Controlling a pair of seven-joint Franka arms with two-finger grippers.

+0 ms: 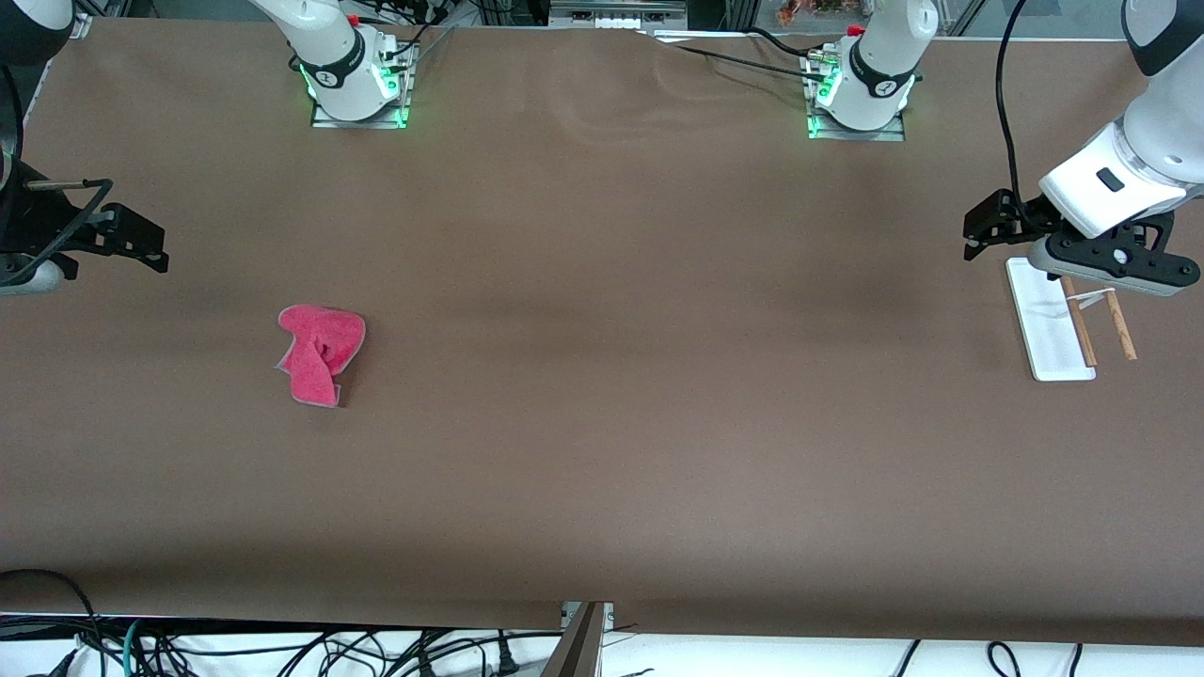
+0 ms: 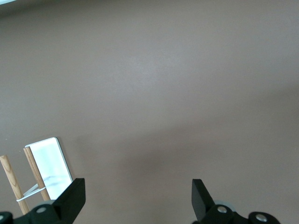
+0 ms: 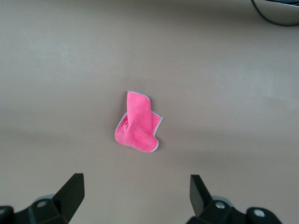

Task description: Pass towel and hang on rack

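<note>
The pink-red towel (image 1: 320, 353) lies crumpled on the brown table toward the right arm's end. It also shows in the right wrist view (image 3: 138, 123). My right gripper (image 1: 132, 237) hangs open and empty above the table at that end, apart from the towel; its jaws (image 3: 135, 186) stand wide. The rack (image 1: 1049, 329) stands at the left arm's end, a white base with two brown rods (image 1: 1119, 324). My left gripper (image 1: 978, 230) is open and empty above the table beside the rack. In the left wrist view (image 2: 138, 191) the rack (image 2: 49, 163) shows at the edge.
The two arm bases (image 1: 357, 85) (image 1: 861, 94) with green lights stand along the table's edge farthest from the front camera. Cables (image 1: 282, 649) hang below the table's nearest edge. A black cable (image 3: 280, 16) shows in the right wrist view.
</note>
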